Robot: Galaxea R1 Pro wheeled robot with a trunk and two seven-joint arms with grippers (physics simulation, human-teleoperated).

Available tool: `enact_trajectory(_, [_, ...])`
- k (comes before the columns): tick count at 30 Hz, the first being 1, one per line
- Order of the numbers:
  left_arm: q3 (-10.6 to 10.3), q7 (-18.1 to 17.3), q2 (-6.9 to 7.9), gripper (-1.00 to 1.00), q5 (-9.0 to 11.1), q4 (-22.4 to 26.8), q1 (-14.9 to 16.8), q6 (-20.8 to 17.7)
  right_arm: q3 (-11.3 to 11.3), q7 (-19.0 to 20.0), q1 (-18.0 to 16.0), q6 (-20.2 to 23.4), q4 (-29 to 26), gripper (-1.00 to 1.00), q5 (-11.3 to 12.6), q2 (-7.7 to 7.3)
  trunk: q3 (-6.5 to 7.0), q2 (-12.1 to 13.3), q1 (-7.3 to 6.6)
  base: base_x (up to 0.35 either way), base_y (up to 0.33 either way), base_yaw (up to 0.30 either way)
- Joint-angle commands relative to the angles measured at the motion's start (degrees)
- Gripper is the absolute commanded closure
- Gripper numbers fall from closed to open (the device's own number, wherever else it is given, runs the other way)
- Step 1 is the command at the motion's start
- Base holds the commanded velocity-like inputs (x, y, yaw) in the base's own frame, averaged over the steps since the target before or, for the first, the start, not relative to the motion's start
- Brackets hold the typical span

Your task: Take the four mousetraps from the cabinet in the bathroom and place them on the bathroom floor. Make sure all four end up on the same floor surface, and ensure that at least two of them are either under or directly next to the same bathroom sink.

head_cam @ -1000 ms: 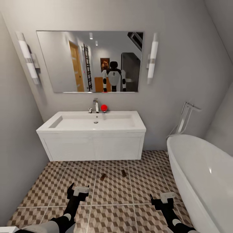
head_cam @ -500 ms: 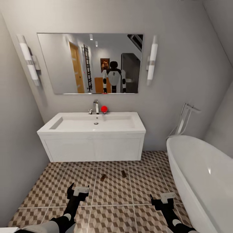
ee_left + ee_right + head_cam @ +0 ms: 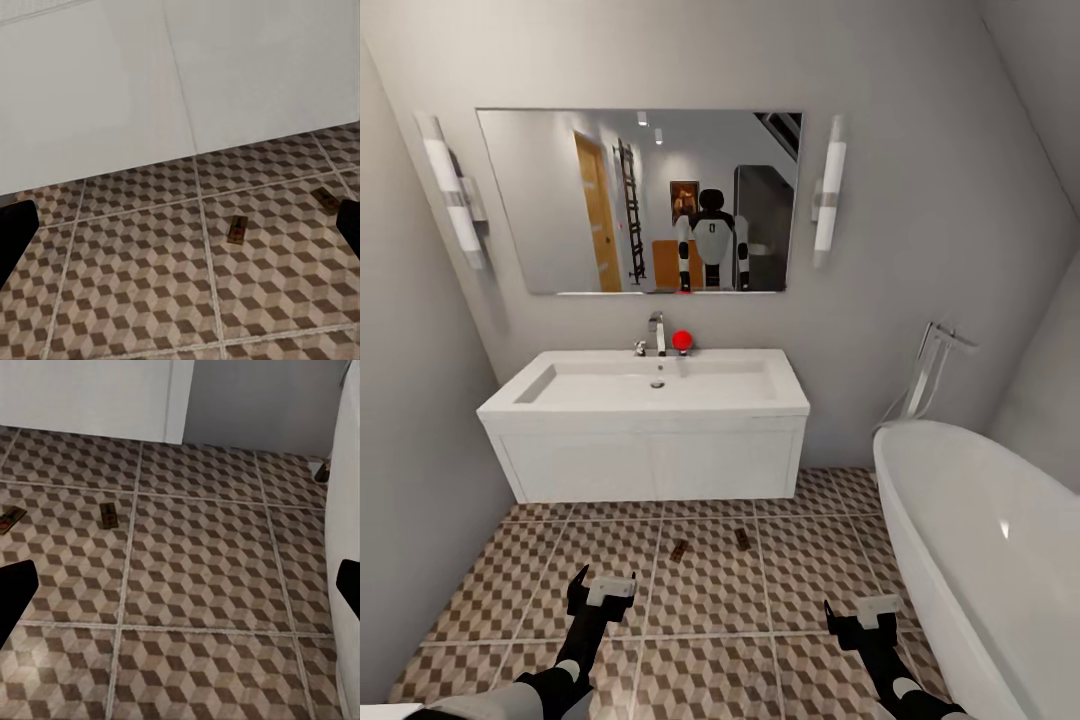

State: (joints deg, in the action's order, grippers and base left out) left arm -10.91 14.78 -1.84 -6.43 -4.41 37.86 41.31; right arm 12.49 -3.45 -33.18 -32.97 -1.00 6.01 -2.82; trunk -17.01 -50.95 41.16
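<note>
Tiles of the bathroom floor (image 3: 710, 600) carry a printed cube pattern in brown, beige and white, cut by pale grout lines. On them, just in front of the vanity, lie two mousetraps: one small flat brown board (image 3: 678, 549) and a second (image 3: 742, 538) near it, apart from each other; the left wrist view shows them as thin wooden rectangles (image 3: 237, 229) and (image 3: 325, 200) with dark wire on top. The sink (image 3: 650, 382) is a long, smooth white rectangular basin with a chrome tap (image 3: 657, 331) and a small red ball (image 3: 681, 340) just beside it. Its boxy white vanity (image 3: 650, 460) hangs off the grey wall. At the right curves the glossy white bathtub (image 3: 980, 540). A frameless mirror (image 3: 640, 200) reflects the robot.

The left gripper (image 3: 600, 588) and right gripper (image 3: 865, 612) hover high over the tiles with their dark fingers spread wide, holding nothing.

Compared with a second ago, the whole view has slid slightly: mirror and sink sit a little lower in the head picture. Traps and both arms keep their places.
</note>
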Motion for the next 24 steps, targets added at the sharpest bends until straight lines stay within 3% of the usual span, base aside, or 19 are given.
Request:
enact_trajectory(1, [-0.13,0.6,-0.02,-1.0,-0.6,-0.23,0.11,0.25,0.52,-0.07,-0.04,-0.16,0.03,-1.0,0.58,0.0,0.11,0.36,-0.22,0.0,0.0,0.0])
enact_trajectory(24, [-0.15,0.6,-0.06,-1.0,-0.6,-0.21,0.09,0.26,0.52,-0.07,-0.04,-0.16,0.03,-1.0,0.58,-0.03,4.24,9.58,-5.27,0.0,0.0,0.0])
